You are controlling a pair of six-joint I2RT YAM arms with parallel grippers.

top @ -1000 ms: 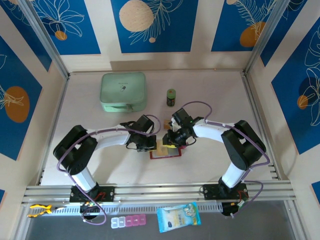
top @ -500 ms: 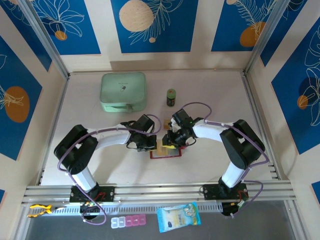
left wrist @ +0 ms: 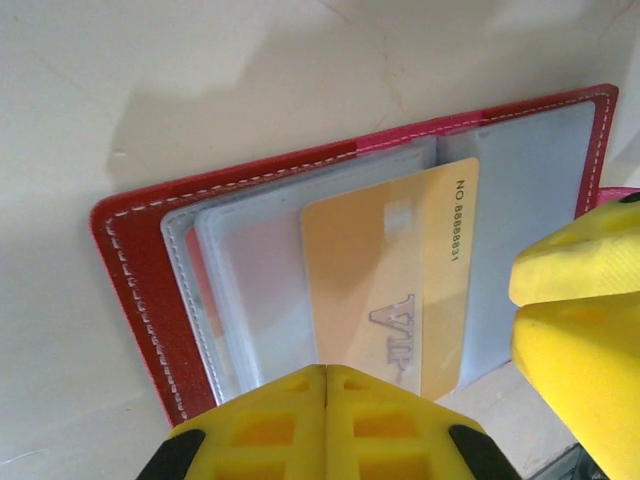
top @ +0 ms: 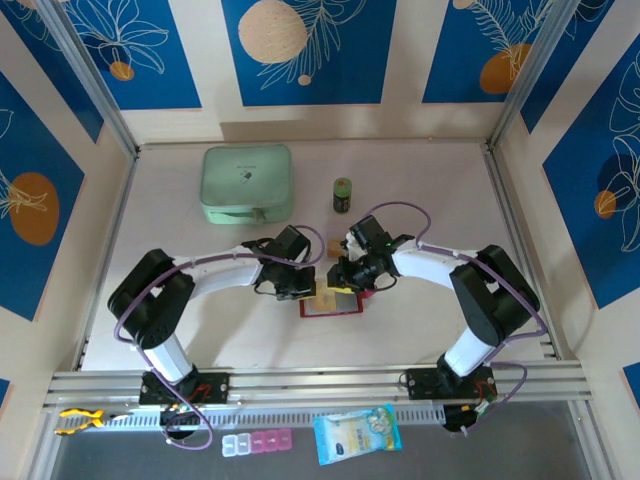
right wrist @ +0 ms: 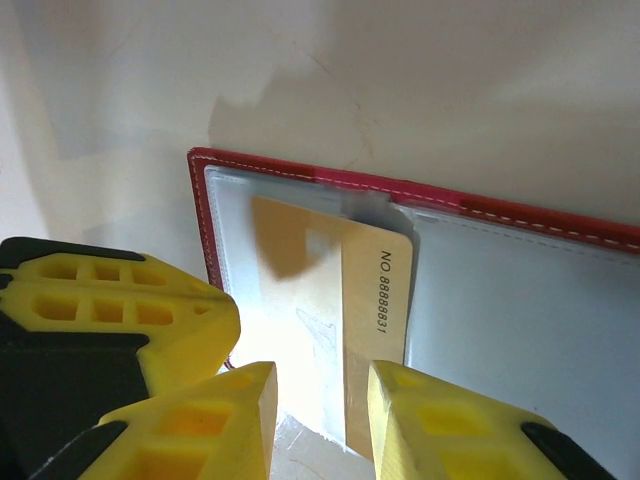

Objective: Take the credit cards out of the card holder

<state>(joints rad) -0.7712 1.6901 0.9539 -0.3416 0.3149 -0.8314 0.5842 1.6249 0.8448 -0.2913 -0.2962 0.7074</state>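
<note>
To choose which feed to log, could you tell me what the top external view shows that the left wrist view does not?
Top external: the mint-green case and a small bottle. Left wrist: the printed number and the clear sleeves. Shared: the open red card holder with the yellow card in it.

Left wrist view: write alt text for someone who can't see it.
An open dark-red card holder lies on a pale table, a yellow-orange card marked NO 88888831 across its clear sleeves. The shut left tool sits at the bottom edge, the right tool at the right.
</note>
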